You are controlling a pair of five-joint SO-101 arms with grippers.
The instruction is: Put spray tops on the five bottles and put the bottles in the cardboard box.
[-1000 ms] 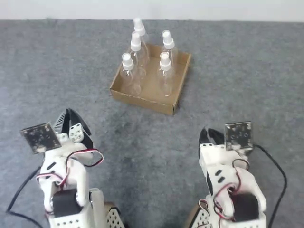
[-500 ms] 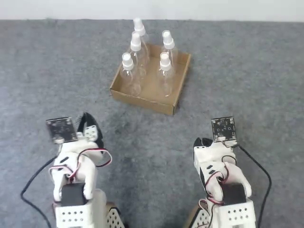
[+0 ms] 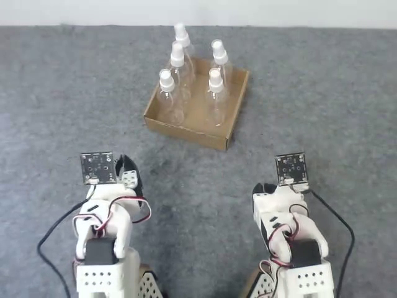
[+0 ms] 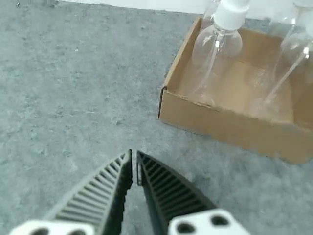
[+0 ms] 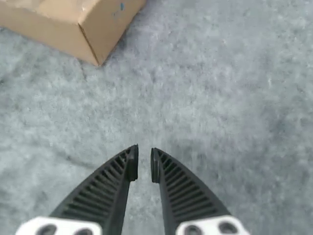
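Note:
The cardboard box (image 3: 224,133) sits at the table's far middle. Several clear bottles (image 3: 215,93) stand upright in it, each with a white spray top (image 3: 166,78). Both arms are folded back near the front edge, well short of the box. My left gripper (image 3: 127,169) is shut and holds nothing. In the left wrist view the left gripper (image 4: 133,157) hovers over carpet, with the box (image 4: 230,129) and a bottle (image 4: 215,49) beyond it. My right gripper (image 3: 265,187) is also shut and holds nothing. The right wrist view has the right gripper (image 5: 143,152) over open carpet, with a corner of the box (image 5: 58,24) beyond it.
Grey carpet (image 3: 322,105) covers the whole table. Open carpet lies on both sides of the box and between the box and the arms. A pale wall strip runs along the far edge.
The left arm pulled back and swung toward the middle, its gripper still shut. The right arm drew back toward its base earlier and has since stayed still. Box and bottles unchanged.

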